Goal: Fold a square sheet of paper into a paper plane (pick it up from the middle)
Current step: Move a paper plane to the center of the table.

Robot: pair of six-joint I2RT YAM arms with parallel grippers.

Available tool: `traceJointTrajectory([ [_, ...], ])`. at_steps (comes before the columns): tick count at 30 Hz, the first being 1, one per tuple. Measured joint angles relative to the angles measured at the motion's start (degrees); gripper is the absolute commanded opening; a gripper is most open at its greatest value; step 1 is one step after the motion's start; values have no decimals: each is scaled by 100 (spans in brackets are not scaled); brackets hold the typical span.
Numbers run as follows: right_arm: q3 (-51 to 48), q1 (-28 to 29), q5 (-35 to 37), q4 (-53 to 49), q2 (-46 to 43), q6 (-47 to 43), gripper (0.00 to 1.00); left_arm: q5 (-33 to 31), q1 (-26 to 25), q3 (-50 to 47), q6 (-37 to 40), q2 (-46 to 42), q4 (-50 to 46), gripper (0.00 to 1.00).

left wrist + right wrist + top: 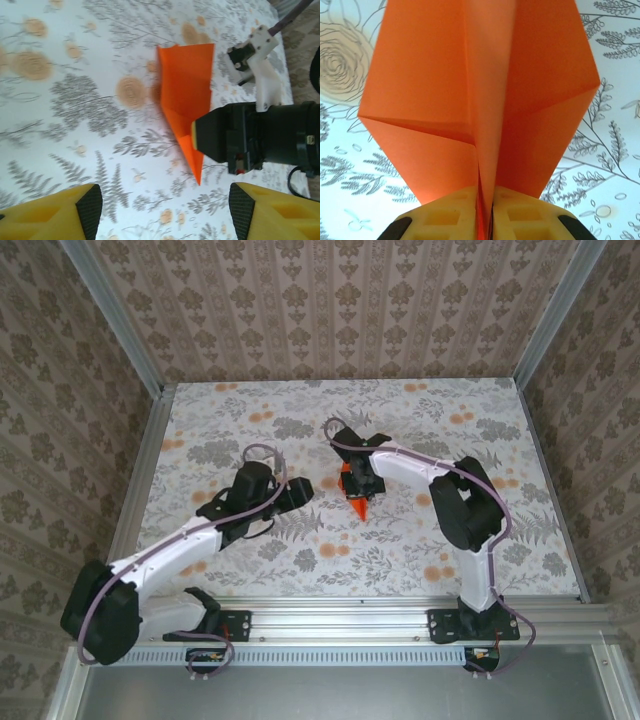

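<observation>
My right hand (487, 217) clamps the folded, bright orange paper sheet (485, 100) along its centre crease to pin both flaps together; my left hand (162, 207) hangs released nearby, touching nothing.

Lab test cell, aluminium frame (330, 610) (wallpapered walls (330, 310))

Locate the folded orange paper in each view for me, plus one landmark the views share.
Top external: orange paper near the table centre, just right of middle.
Left wrist: paper upper centre, tip pointing down.
Right wrist: paper across the top and middle, crease running down.
Shared landmark: right tool pinching its crease.
</observation>
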Motion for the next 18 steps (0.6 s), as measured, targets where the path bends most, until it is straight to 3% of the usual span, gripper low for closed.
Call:
traceJointTrajectory([
  [8, 33, 0, 0, -76, 146, -2, 20, -192, 332, -280, 0, -647, -507, 75],
  [18, -170, -83, -146, 166, 223, 44, 20, -190, 398, -310, 0, -682, -573, 75],
])
